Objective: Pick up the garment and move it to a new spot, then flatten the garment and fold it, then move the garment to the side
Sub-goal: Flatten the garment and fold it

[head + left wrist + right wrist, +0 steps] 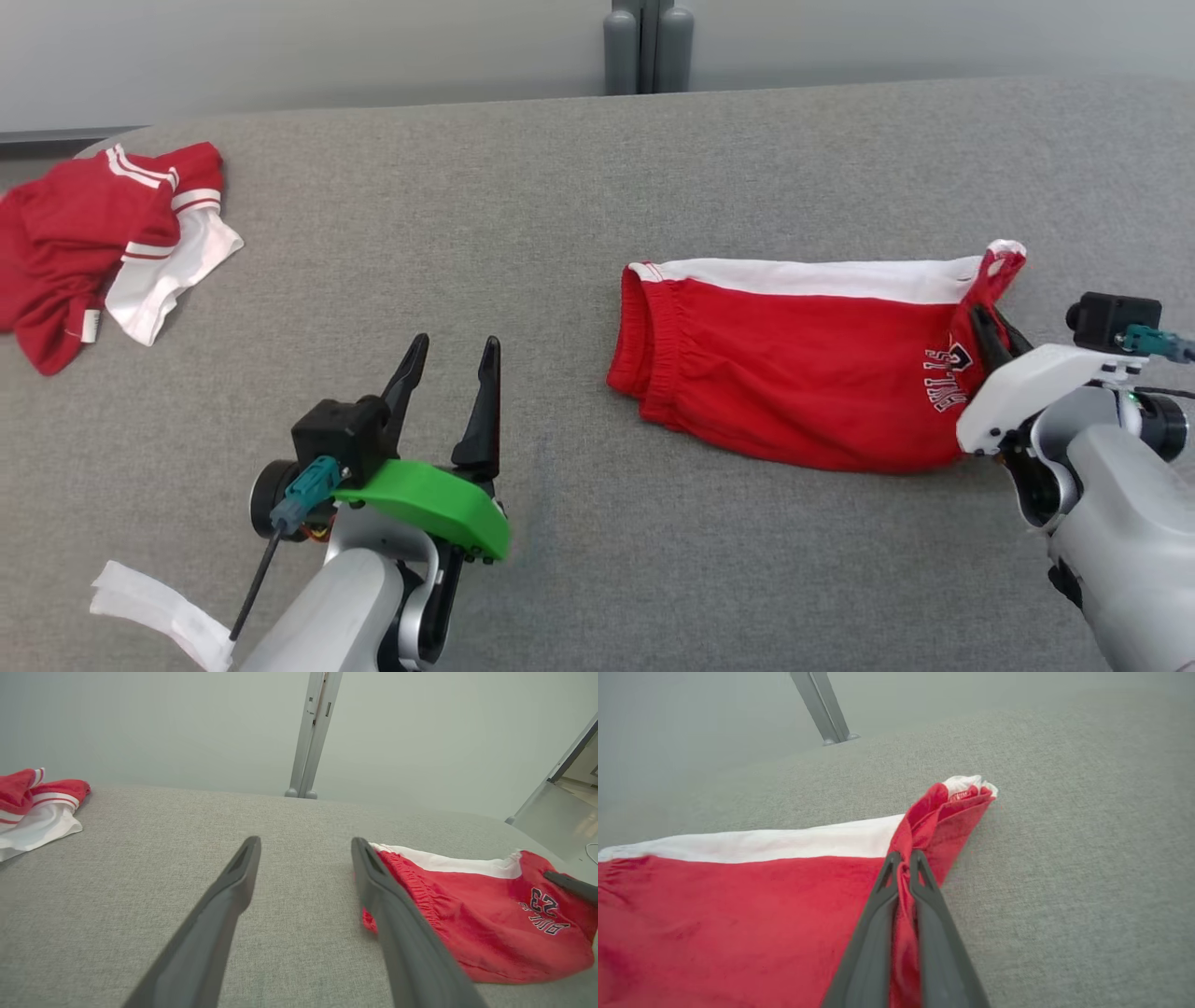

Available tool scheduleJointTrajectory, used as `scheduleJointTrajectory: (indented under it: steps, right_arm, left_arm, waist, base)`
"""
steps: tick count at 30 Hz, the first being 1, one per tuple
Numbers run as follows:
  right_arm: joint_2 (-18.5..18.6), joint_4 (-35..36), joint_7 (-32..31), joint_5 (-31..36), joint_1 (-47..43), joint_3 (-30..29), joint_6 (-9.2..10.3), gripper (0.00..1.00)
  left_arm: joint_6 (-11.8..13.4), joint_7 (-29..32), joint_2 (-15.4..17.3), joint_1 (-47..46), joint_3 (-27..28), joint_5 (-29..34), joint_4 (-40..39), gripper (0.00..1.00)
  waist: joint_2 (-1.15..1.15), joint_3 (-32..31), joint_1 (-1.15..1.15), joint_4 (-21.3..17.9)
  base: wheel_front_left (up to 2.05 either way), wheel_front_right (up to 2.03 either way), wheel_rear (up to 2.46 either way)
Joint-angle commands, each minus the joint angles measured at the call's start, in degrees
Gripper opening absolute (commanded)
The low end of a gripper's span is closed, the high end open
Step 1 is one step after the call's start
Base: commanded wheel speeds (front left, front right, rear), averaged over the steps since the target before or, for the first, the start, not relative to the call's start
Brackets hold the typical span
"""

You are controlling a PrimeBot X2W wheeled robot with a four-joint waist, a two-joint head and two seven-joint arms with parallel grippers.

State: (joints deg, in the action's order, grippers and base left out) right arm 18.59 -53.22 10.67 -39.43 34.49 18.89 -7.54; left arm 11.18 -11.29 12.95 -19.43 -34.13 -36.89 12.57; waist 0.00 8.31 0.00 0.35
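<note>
The red shorts lie on the right of the grey desk, one corner pinched in the right hand; the left hand hovers spread, apart; likely folding; next, the right hand should lay its end over the rest.

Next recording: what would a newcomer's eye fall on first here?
The red shorts lie right of centre on the grey surface, and the right gripper is shut on their bunched far-right corner. The left gripper hangs open at lower left, clear of the shorts; another red garment lies crumpled at far left.
</note>
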Motion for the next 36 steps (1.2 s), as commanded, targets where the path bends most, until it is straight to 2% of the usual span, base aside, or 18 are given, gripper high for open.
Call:
scheduleJointTrajectory:
  steps: [1, 11, 18, 25, 26, 27, 28, 29, 36]
  right_arm:
    - [0.0, 1.6, 0.0, 0.0, 0.5, 0.8, 0.10, 0.00]
    - [-5.2, 15.1, -5.4, -2.7, -0.4, 8.1, 0.09, 0.00]
    - [-6.0, 16.2, -9.4, -2.1, -1.9, 12.6, 0.08, 0.00]
    - [-6.1, 16.1, -11.3, -1.1, -2.4, 15.6, 0.09, 0.00]
    - [-6.3, 16.3, -11.3, -1.1, -2.5, 15.8, 0.08, 0.19]
    - [-6.5, 16.6, -11.3, -1.1, -2.6, 16.2, 0.08, 0.43]
    - [-6.6, 17.1, -11.2, -1.2, -2.7, 16.5, 0.08, 0.77]
    - [-6.6, 17.4, -11.0, -1.2, -2.7, 16.7, 0.08, 1.00]
    - [-5.6, 21.6, -8.1, -0.5, -4.1, 16.5, 0.09, 1.00]
  left_arm:
    - [0.4, -0.5, 0.3, 1.1, 0.1, -0.4, 0.1, 1.00]
    - [1.2, -1.4, 0.0, 4.1, 0.8, -1.6, -0.4, 1.00]
    - [1.1, -1.8, -0.4, 4.4, 0.9, -1.9, -0.4, 1.00]
    - [1.2, -2.2, -0.4, 4.5, 1.3, -2.2, -0.2, 1.00]
    - [1.3, -2.3, -0.5, 4.5, 1.4, -2.3, -0.2, 1.00]
    - [1.3, -2.4, -0.6, 4.6, 1.4, -2.3, -0.1, 1.00]
    - [1.3, -2.4, -0.6, 4.6, 1.4, -2.3, 0.0, 1.00]
    - [1.2, -2.5, -0.7, 4.5, 1.3, -2.3, 0.0, 1.00]
    - [0.6, -2.5, -2.0, 3.2, -0.2, -1.7, 0.7, 1.00]
  waist:
    - [0.00, -1.1, 0.00, 1.5]
    - [0.00, -2.7, 0.00, 6.7]
    - [0.00, -2.7, 0.00, 9.5]
    - [0.00, -2.4, 0.00, 9.9]
    - [0.00, -2.3, 0.00, 9.7]
    - [0.00, -2.3, 0.00, 9.6]
    - [0.00, -2.3, 0.00, 9.4]
    - [0.00, -2.3, 0.00, 9.1]
    - [0.00, -2.5, 0.00, 7.4]
  base:
    - [0.00, 0.00, 0.00]
    - [0.00, 0.00, 0.00]
    - [0.00, 0.00, 0.00]
    - [0.00, 0.00, 0.00]
    - [0.00, 0.00, 0.00]
    - [0.00, 0.00, 0.00]
    - [0.00, 0.00, 0.00]
    - [0.00, 0.00, 0.00]
    - [0.00, 0.00, 0.00]
